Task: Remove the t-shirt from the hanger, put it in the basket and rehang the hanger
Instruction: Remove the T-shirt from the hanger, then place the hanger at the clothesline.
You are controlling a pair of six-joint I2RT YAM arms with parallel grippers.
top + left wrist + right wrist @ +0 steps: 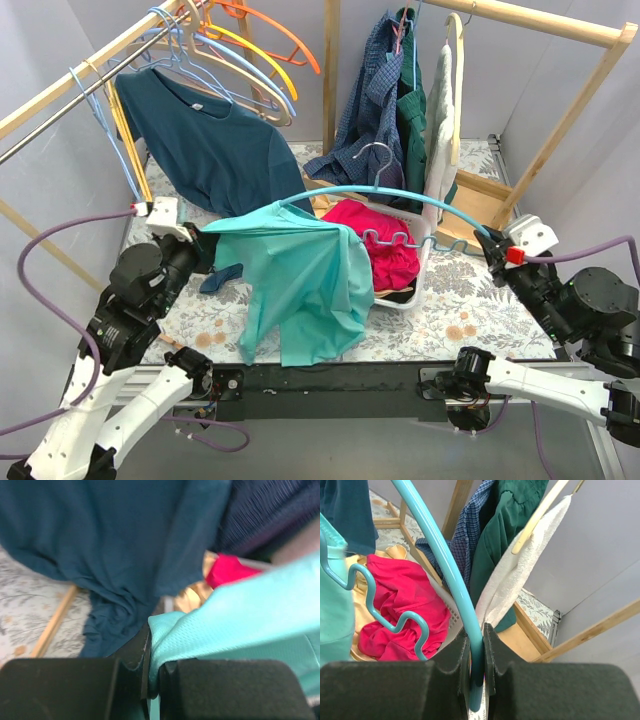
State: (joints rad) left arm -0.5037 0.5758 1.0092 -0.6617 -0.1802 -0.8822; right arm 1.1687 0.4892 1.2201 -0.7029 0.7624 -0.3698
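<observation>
The left wrist view is soft and blurred up close. It does show the left jaws closed on a folded edge of the turquoise t-shirt (250,615), with the fine mesh knit bunched in the thin slit between the two black pads (60,690). In the top view, cloth folds cover this pinch point. From there the t-shirt (300,290) spreads away from the left jaws towards the right jaws. It is draped over the near half of the hanger (400,195) and hangs in loose pleats down to the floral surface (460,300).

The shirt hides the hanger end nearest the left jaws. The bare half is a smooth, glossy turquoise arc with a wavy lower bar, and a grey metal hook rises from its middle. The right jaws are clamped on the far tip of the hanger (445,565), whose rod runs straight up out of the narrow gap between them. The very end of the rod is in view between the pads.

A crumpled red garment (395,600) lies between the two sets of jaws in a white basket (425,270), which the t-shirt partly masks. Beyond the left jaws a dark blue shirt (100,540) hangs in soft folds. Beyond the right jaws are a plaid shirt (465,535), a dark green garment (505,535) and a nubby white cloth (520,575) on a wooden hanger.
</observation>
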